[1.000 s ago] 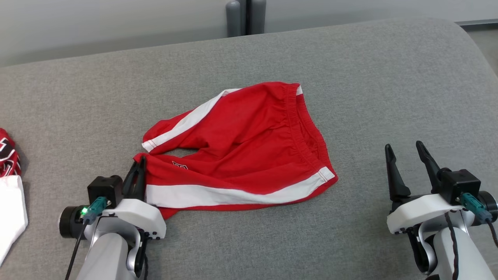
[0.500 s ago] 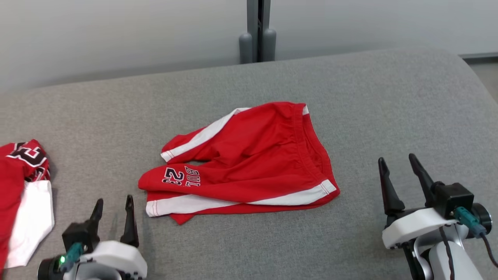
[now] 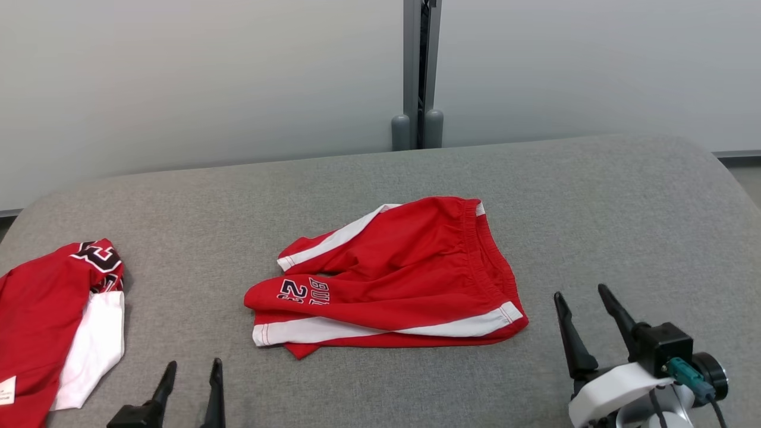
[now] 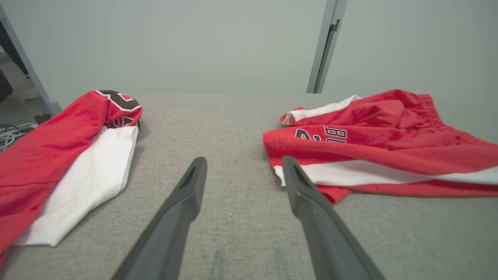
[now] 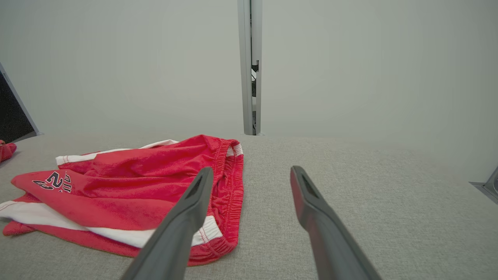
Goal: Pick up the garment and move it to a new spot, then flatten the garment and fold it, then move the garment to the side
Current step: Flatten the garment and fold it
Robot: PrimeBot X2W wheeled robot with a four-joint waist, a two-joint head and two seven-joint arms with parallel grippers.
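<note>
I am looking down through the head camera at a grey fabric-covered desk [image 3: 624,202]. The shorts [image 3: 404,267] are lying near its middle, red with white side stripes and folded loosely over on themselves. The elastic waistband is pointing toward my right. The leg ends, one carrying dark lettering and a number, are pointing toward my left. Nothing is touching them.

My left hand [image 3: 195,362] is showing at the bottom edge, nearer to me than the leg ends, off to their left and clear of the cloth. Its two dark fingers are standing wide apart and gripping nothing. Through the left wrist camera I am seeing bare grey fabric between them, with the striped corner of the shorts showing behind the right fingertip.

My right hand [image 3: 579,292] is sitting at the lower right, near the waistband end but apart from it. Its fingers are also spread wide and holding nothing. Through the right wrist camera, one finger is crossing in front of the waistband corner.

A red and white jersey [image 3: 41,303] is lying crumpled at the desk's far left, well apart from the shorts. A pale wall [image 3: 208,77] with a grey upright post [image 3: 419,71] is standing behind the desk.
</note>
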